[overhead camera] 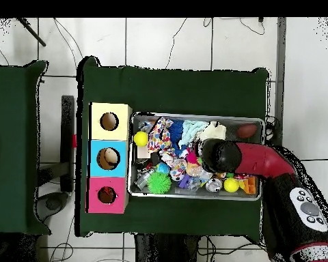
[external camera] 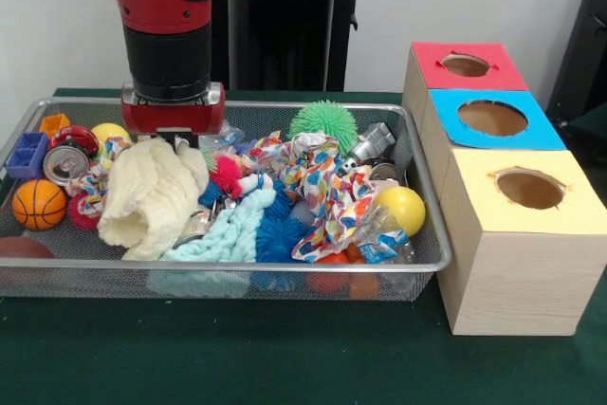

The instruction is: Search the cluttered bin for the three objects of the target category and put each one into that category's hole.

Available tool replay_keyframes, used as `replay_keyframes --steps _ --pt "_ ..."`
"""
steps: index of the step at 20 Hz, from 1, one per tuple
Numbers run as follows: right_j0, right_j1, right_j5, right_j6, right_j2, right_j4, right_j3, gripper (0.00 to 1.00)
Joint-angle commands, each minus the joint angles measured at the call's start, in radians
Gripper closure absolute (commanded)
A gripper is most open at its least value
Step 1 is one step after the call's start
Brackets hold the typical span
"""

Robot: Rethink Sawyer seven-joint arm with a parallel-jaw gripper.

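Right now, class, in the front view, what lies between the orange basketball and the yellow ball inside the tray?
Front view: between the basketball and the yellow ball lie a cream cloth, pale blue rope and patterned cloth.

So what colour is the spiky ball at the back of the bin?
Green spiky ball, clearest in the front view.

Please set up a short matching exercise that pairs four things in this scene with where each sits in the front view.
Things:
1. basketball
2. green spiky ball
3. red-topped box
4. yellow-topped box

Places:
A. nearest the camera in the row of boxes
B. at the bin's left end
C. farthest from the camera in the row of boxes
D. at the bin's far rim, right of the arm

Pairs: 1-B, 2-D, 3-C, 4-A
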Motion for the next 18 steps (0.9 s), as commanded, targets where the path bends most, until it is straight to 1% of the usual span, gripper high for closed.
replay_keyframes --steps 1,4,8,11,18 --pt "0.058 0.001 0.055 0.299 -0.068 0.143 0.104 1.00" --pt "0.079 -0.024 0.041 0.323 -0.090 0.180 0.112 1.00" --pt "0.121 -0.086 0.060 0.289 -0.124 0.192 0.116 1.00" --pt "0.133 -0.106 0.082 0.270 -0.137 0.207 0.122 1.00" --pt "0.151 -0.108 0.061 0.265 -0.164 0.240 0.139 1.00"
